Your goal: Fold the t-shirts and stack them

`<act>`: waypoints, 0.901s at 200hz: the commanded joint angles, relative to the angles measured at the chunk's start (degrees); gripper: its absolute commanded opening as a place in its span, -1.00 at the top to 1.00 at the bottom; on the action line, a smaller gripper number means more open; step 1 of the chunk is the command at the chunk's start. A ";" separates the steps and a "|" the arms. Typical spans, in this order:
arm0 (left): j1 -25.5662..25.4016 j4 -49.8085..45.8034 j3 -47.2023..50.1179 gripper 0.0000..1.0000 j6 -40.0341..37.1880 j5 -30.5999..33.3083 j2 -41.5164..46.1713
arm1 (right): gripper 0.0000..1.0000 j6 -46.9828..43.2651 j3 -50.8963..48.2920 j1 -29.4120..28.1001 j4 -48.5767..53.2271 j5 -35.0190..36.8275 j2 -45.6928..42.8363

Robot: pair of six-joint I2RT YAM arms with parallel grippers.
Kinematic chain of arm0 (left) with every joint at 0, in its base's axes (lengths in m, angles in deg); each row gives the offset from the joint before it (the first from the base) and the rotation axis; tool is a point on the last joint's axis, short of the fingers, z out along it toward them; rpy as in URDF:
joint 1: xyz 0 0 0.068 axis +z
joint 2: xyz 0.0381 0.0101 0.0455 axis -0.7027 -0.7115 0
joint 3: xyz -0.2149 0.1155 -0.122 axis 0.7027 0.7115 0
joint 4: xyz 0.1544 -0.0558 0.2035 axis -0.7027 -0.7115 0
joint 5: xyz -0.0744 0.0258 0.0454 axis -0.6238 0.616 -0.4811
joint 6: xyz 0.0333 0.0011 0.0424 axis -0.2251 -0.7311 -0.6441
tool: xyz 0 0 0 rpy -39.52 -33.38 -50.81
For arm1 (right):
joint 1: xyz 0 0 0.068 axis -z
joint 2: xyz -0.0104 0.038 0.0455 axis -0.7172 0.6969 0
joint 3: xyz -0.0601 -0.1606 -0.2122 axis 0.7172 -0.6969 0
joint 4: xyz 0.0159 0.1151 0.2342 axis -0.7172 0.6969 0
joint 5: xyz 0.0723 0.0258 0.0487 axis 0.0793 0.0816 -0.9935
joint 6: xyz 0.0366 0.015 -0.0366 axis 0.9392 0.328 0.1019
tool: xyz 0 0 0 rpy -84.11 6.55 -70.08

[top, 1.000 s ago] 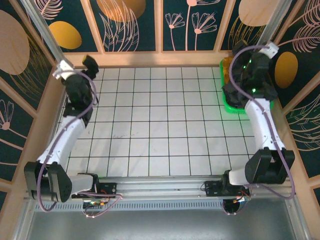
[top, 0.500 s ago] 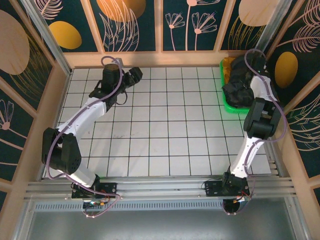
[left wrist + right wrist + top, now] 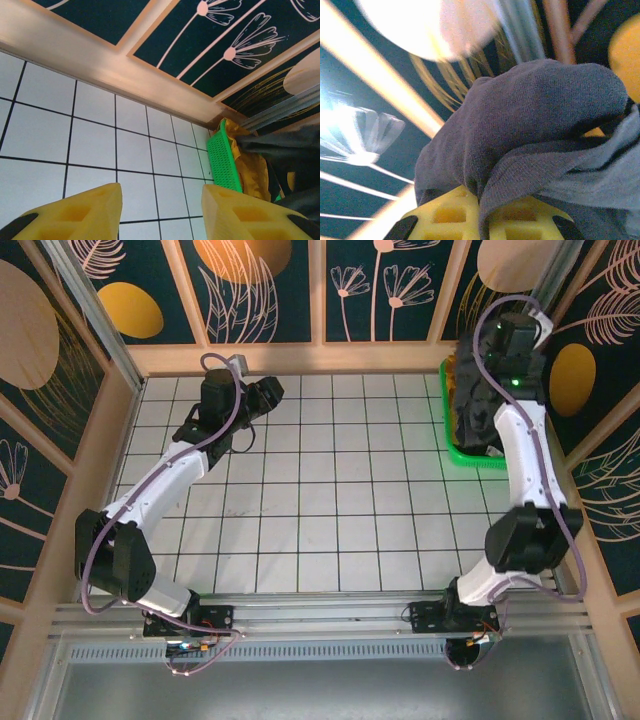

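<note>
Progress basically zero so far, nothing folded or stacked, t-shirts [image 3: 470, 412] bunched up in the green basket [image 3: 466, 456] at the far right corner of the table [image 3: 330, 490], right gripper [image 3: 482, 212] clamped on the charcoal t-shirt [image 3: 530, 115] over there, left gripper [image 3: 160, 210] hanging above the tiles with jaws apart, holding nothing.

site: robot lab test cell | evidence: white grid tabletop [image 3: 330, 500], aluminium mounting rail [image 3: 330, 610] at near edge, wood-framed floral wall panels [image 3: 270, 290] boxing it in

left fingers [image 3: 75, 215] apart, right fingers [image 3: 447, 217] clamped
</note>
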 commanded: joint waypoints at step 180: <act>0.18 -26.70 11.16 -0.23 8.53 15.36 10.60 | -0.10 5.51 -7.81 -29.54 2.46 -25.24 15.91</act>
